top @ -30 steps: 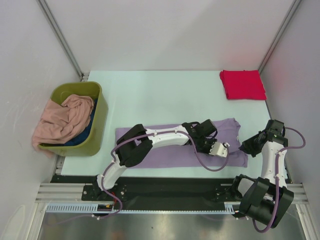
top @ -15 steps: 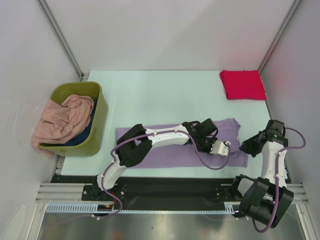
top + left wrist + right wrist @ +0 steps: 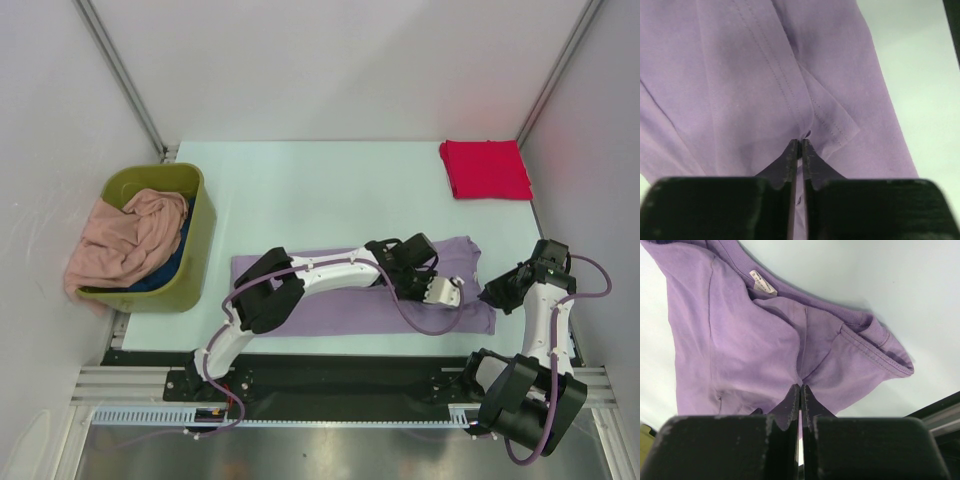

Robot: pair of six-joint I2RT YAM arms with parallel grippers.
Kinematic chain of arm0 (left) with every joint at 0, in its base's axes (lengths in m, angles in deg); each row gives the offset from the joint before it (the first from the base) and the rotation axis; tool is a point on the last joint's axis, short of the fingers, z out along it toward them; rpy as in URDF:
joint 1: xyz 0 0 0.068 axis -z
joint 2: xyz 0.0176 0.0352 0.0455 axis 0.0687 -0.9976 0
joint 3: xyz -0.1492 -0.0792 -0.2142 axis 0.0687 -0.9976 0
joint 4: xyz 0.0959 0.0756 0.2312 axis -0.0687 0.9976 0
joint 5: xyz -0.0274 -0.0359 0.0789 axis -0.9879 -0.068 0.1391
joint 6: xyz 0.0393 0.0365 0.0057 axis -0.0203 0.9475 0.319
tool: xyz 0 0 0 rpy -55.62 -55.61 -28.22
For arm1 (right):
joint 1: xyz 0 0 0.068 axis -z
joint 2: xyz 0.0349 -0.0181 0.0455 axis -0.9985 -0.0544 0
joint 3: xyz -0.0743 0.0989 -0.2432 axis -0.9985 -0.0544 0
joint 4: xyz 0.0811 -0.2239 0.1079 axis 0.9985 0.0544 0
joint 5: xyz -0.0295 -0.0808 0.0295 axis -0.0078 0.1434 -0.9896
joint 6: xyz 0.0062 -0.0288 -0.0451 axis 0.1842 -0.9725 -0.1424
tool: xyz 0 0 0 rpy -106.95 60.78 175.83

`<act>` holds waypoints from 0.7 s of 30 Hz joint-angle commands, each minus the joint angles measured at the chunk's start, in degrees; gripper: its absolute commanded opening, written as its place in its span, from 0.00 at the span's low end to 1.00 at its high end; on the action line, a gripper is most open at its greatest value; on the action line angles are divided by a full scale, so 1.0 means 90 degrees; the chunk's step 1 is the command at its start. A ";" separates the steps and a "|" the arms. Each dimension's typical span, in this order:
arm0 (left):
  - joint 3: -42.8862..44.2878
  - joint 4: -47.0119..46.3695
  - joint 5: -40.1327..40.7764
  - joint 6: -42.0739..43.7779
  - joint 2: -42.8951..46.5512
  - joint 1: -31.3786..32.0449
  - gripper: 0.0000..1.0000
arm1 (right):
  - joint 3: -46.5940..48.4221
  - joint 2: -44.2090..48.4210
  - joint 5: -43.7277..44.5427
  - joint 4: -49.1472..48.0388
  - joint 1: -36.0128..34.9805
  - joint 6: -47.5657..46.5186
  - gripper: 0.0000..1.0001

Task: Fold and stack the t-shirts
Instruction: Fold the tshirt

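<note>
The lavender-purple t-shirt (image 3: 330, 300) lies as a long folded band across the near part of the table. My left gripper (image 3: 418, 268) is over its right part, shut, and pinches a fold of the cloth (image 3: 800, 142) beside a sleeve hem (image 3: 832, 122). My right gripper (image 3: 490, 293) is at the shirt's right end, shut, and pinches the cloth (image 3: 800, 386) below the collar and its label (image 3: 763, 283). The bright red t-shirt (image 3: 486, 169) lies folded at the far right corner. The salmon-pink t-shirt (image 3: 125, 240) hangs out of the bin, with the dark blue t-shirt (image 3: 172, 262) under it.
The olive-green bin (image 3: 203, 225) stands at the table's left edge. White walls and metal posts close in the table at left, back and right. A black rail (image 3: 350, 360) runs along the near edge, just under the lavender shirt.
My left wrist has shifted slightly to the right and away from me while holding the cloth. The right arm has barely moved.
</note>
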 commanded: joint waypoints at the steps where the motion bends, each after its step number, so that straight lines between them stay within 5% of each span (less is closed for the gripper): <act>1: 0.0244 -0.0077 -0.0005 -0.0044 -0.0108 -0.0015 0.08 | 0.0042 0.0075 -0.0030 -0.0046 0.0057 -0.0103 0.00; 3: 0.0273 -0.0029 0.0005 -0.0024 -0.0108 -0.0015 0.00 | 0.0042 0.0075 -0.0030 -0.0046 0.0066 -0.0104 0.00; 12: 0.0840 0.1006 -0.0775 -0.0503 0.0204 -0.0365 0.00 | 0.0442 0.0036 0.0243 0.0393 -0.0001 -0.0172 0.00; 21: 0.0528 0.1905 -0.1596 0.0054 0.0663 -0.0708 0.01 | 0.0744 0.0309 0.0848 0.1389 -0.0334 -0.0143 0.00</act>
